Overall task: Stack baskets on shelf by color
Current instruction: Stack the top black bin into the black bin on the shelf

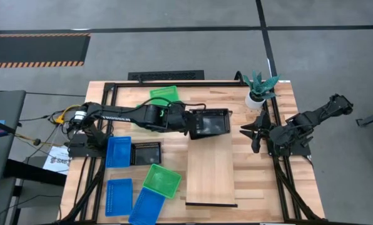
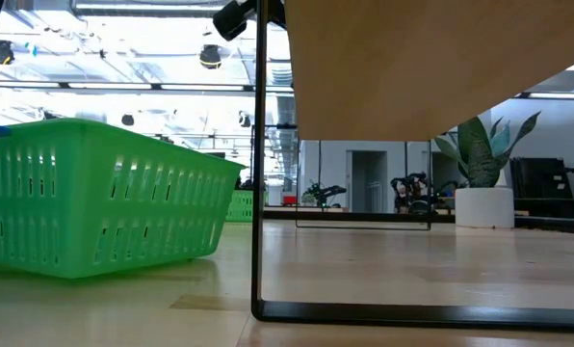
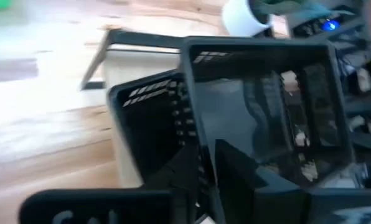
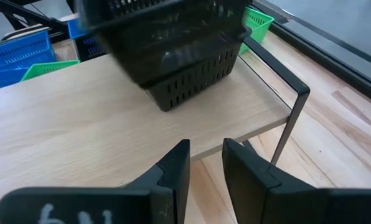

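The pale shelf [image 1: 211, 175] runs near to far at the table's middle. My left gripper [image 1: 191, 122] reaches in from the left and is shut on a black basket [image 1: 213, 122] over the shelf's far end. In the right wrist view, that basket [image 4: 167, 25] hangs blurred just above a second black basket [image 4: 192, 81], which stands on the shelf by its base. A third black basket [image 1: 146, 153], two green ones [image 1: 163, 94] [image 1: 161, 180] and three blue ones [image 1: 117, 151] [image 1: 119, 197] [image 1: 148, 206] lie on the tabletop left of the shelf. My right gripper [image 1: 254, 132] waits to the right of the shelf, narrowly open. My left gripper holds the upper black basket by its left short wall [image 3: 204, 155]. One finger [image 3: 238, 171] is inside the basket and the other [image 3: 185, 171] outside. The fingers come slanting down from the table's left. The basket is lifted, roughly level, over the lower black basket [image 3: 148, 124].
A potted plant [image 1: 258, 94] stands at the far right corner, near the shelf's far end. Black rails [image 4: 291, 118] close the shelf's short ends. The near green basket [image 2: 94, 202] sits beside the shelf's near leg [image 2: 260, 193]. The near half of the shelf is bare.
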`<action>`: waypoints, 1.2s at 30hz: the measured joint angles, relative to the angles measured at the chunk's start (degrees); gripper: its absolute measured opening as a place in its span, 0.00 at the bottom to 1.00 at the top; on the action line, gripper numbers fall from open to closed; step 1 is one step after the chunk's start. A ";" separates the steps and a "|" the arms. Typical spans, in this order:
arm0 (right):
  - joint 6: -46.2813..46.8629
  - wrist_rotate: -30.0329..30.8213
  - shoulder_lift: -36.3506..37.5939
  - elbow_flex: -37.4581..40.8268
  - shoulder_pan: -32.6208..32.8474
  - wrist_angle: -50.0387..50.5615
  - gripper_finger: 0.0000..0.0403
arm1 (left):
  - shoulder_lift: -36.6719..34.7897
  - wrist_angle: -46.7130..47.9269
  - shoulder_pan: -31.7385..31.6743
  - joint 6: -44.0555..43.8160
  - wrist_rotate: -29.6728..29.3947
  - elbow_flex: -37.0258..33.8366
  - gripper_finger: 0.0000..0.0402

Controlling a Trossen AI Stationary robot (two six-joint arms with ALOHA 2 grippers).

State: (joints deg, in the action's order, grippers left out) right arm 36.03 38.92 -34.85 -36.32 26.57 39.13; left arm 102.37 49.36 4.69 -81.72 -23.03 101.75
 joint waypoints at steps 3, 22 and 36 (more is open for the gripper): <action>0.00 -0.02 0.00 0.00 0.00 0.29 0.29 | 0.00 -1.47 0.02 2.64 0.45 0.00 0.19; -4.85 9.75 -0.49 0.02 -0.31 -4.55 0.29 | -4.65 14.18 4.05 0.47 -0.70 0.04 0.39; -17.20 4.59 -11.16 0.04 -10.44 -22.16 0.29 | -2.08 16.51 4.63 4.30 -3.40 -3.05 0.26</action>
State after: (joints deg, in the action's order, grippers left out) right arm 18.83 43.51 -46.01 -36.27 16.13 16.97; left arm 100.29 65.87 9.32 -77.42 -26.43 98.71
